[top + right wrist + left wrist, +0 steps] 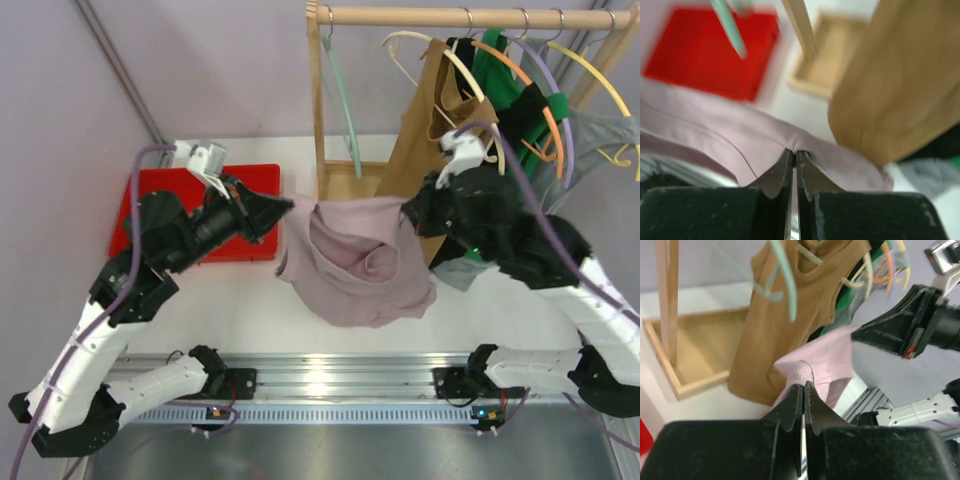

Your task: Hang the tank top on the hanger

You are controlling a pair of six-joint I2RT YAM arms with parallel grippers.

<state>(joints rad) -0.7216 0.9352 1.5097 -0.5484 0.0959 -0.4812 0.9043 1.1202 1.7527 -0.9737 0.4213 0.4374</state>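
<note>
Tank top [355, 265] hangs above the surface [235, 310] at centre, pinched tight at each side by your left hand [285, 207] and right hand [408, 212]; hanger [340, 95] dangles at twelve o'clock; lift evenly, hold the opening taut, and thread one hanger arm first.

This looks like a robotics lab test cell, not a home or a shop. Two white-and-black machines, the left arm [90, 340] and the right arm [600, 290], are bolted to an aluminium rail [330, 385] at 6 o'clock on a plain white table [250, 310], which is closed in by bare grey partition walls [60, 120]. The only furnishings are a small wooden rack [420, 16] at 12 to 1 o'clock, carrying a mint-green hanger [340, 90] and other coloured plastic hangers [590, 65], and a red tray [255, 180] at 10 o'clock.
</note>
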